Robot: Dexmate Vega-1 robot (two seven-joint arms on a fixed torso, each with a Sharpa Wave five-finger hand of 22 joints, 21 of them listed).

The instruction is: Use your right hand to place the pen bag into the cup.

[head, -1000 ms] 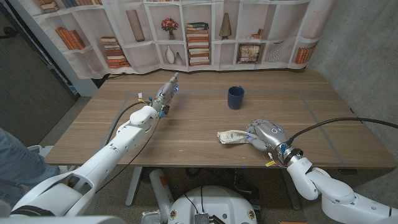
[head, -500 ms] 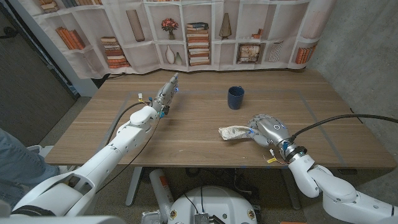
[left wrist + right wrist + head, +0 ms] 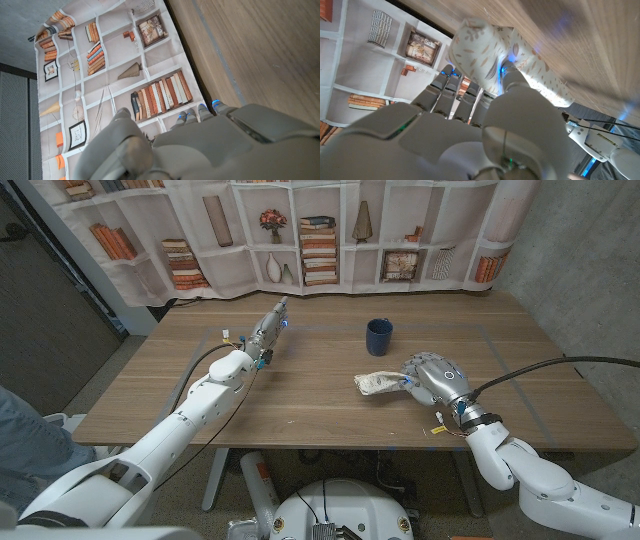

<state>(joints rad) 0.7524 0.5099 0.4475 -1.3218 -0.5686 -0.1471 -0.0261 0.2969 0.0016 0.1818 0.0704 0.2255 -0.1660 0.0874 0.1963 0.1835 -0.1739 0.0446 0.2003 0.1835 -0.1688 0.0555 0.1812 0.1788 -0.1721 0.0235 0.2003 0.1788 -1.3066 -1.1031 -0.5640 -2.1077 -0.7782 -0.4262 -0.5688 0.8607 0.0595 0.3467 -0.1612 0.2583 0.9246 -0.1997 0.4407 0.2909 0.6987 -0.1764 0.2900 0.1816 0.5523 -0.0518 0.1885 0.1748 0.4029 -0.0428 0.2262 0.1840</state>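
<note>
My right hand (image 3: 432, 377), fingers gripping the pen bag (image 3: 377, 383), has carried it farther toward the cup (image 3: 378, 336).

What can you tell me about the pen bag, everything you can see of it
The pen bag is a long, soft-looking pouch of cream fabric with a faint leaf-like print. The right hand grips one end, fingers wrapped round it; the other end sticks out toward the robot's left. It lies roughly level over the wooden table, nearer the robot than the dark blue cup and apart from it. Whether it touches the table is unclear.
</note>
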